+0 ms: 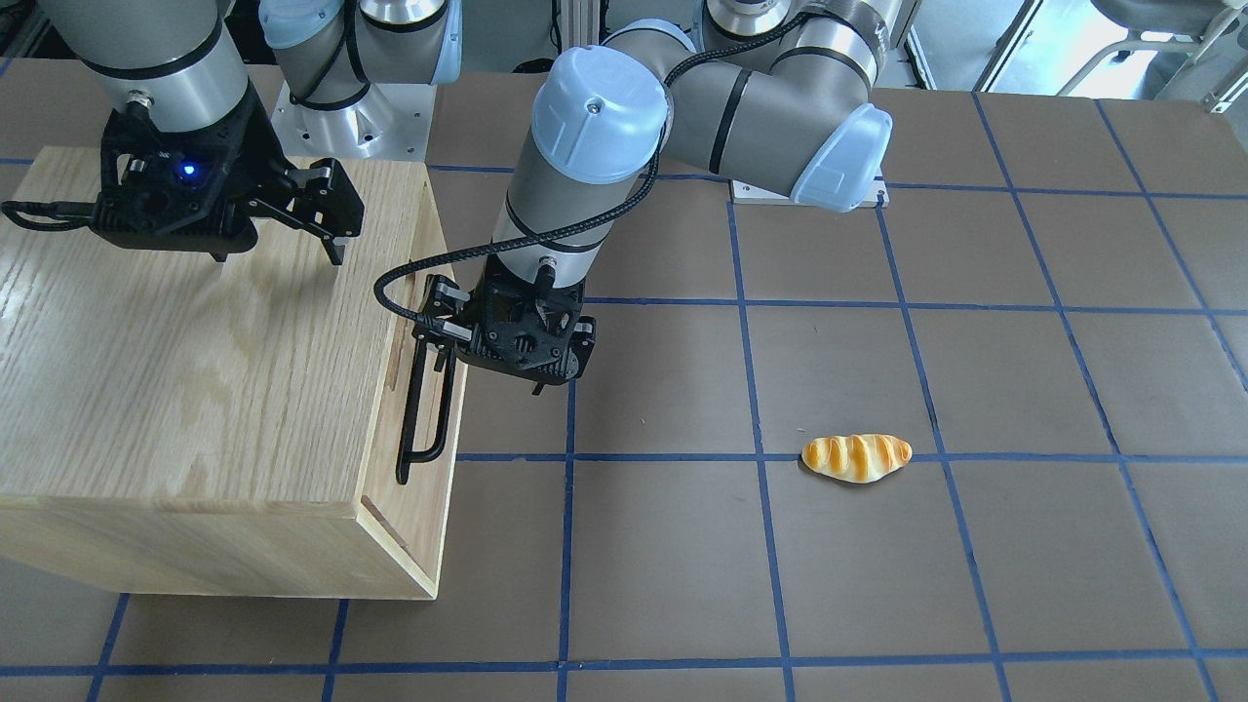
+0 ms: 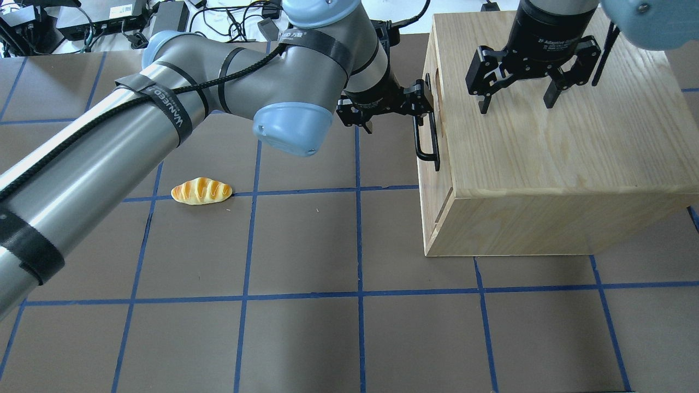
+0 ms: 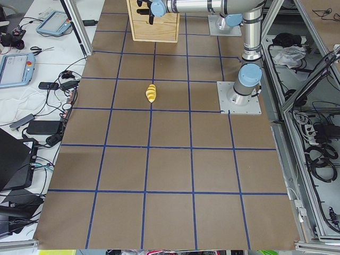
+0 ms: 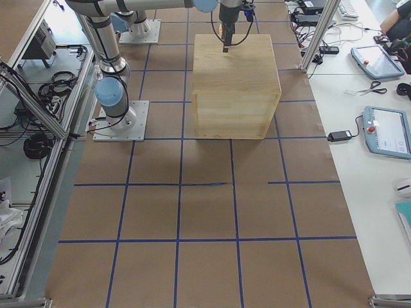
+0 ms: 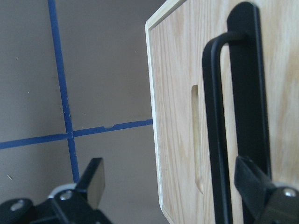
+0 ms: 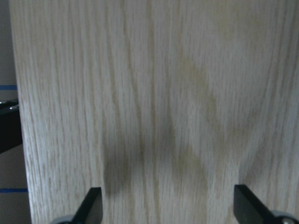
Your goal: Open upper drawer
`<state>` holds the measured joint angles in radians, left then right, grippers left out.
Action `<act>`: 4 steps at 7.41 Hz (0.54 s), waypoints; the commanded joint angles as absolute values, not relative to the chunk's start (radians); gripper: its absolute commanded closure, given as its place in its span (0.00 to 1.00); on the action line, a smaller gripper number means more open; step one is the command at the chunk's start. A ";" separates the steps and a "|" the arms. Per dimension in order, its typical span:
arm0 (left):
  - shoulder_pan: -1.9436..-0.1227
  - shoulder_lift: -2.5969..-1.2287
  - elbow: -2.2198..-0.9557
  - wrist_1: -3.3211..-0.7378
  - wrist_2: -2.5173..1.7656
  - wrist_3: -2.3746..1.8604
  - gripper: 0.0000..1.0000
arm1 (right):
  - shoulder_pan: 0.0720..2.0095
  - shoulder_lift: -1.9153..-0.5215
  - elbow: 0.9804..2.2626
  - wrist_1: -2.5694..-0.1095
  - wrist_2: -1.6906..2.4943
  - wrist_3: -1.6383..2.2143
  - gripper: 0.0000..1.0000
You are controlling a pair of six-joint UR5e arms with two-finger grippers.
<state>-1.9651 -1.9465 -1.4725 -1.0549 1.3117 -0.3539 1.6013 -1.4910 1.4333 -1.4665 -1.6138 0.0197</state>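
Observation:
The upper drawer (image 2: 435, 181) is the light oak front of the wooden cabinet (image 1: 195, 370), with an oblong slot and a long black bar handle (image 2: 429, 148). It looks flush with the cabinet. My left gripper (image 2: 390, 112) is open and points down beside the drawer front at one end of the handle. In the left wrist view the handle bar (image 5: 217, 121) runs between the two fingers, close to the right finger (image 5: 254, 182), over the drawer front (image 5: 177, 93). My right gripper (image 2: 516, 106) is open and empty, hanging just above the cabinet top (image 6: 154, 93).
A bread roll (image 1: 856, 457) lies on the brown table with blue tape lines, well away from the cabinet; it also shows in the overhead view (image 2: 201, 191). The left arm's elbow (image 2: 292, 123) hangs over the table between them.

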 commanded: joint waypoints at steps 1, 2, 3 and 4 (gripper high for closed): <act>-1.971 -1.948 -1.471 -1.054 1.313 -0.354 0.00 | 1.601 -1.491 1.433 -1.466 -1.614 0.018 0.00; -1.973 -1.948 -1.471 -1.054 1.312 -0.356 0.00 | 1.601 -1.491 1.433 -1.466 -1.614 0.020 0.00; -1.977 -1.945 -1.470 -1.052 1.310 -0.359 0.00 | 1.601 -1.491 1.434 -1.466 -1.614 0.020 0.00; -1.977 -1.948 -1.470 -1.052 1.299 -0.360 0.00 | 1.601 -1.491 1.433 -1.466 -1.614 0.018 0.00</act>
